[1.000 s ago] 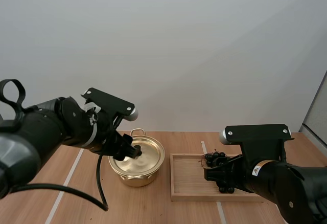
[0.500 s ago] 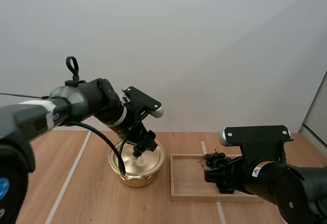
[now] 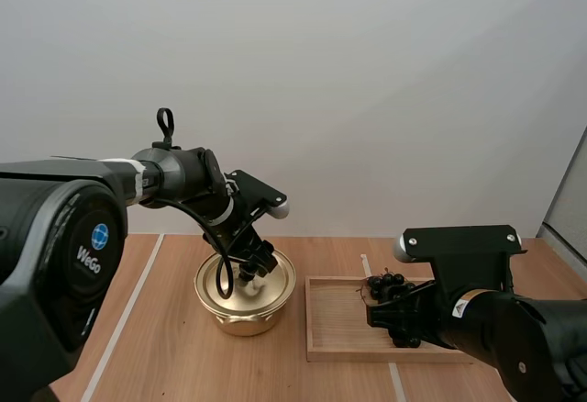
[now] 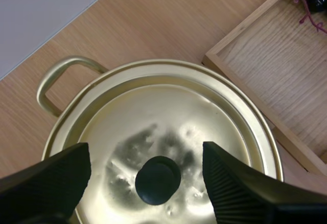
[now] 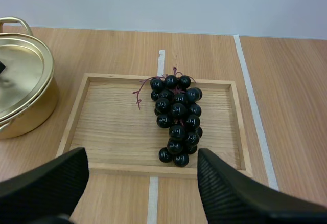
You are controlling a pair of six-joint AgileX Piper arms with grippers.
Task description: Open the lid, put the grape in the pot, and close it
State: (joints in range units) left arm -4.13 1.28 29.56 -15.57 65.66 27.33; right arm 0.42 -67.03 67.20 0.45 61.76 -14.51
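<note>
The left fingers (image 4: 46, 183) stand wide apart and hold nothing. The black knob (image 4: 157, 179) of the lid (image 4: 168, 106) shows between them, with a gap on each side. I cannot tell whether the tips are down at the knob's level.

The lid lies shut on the gold pot (image 3: 240, 318), and one loop handle (image 4: 53, 83) sticks out from the rim. The lid hides whatever is inside the pot. In the high view the left arm reaches down to the middle of the lid.

The right fingers (image 5: 43, 188) are also spread wide and hold nothing. They hang over the near edge of the wooden tray (image 5: 102, 127).

The bunch of grapes (image 5: 177, 116) lies in the tray, about the middle and a little toward its right side, with the stem end toward the far wall. The tray rests on the bench (image 5: 286, 106) just beside the pot, to its right, with a narrow gap between them.
</note>
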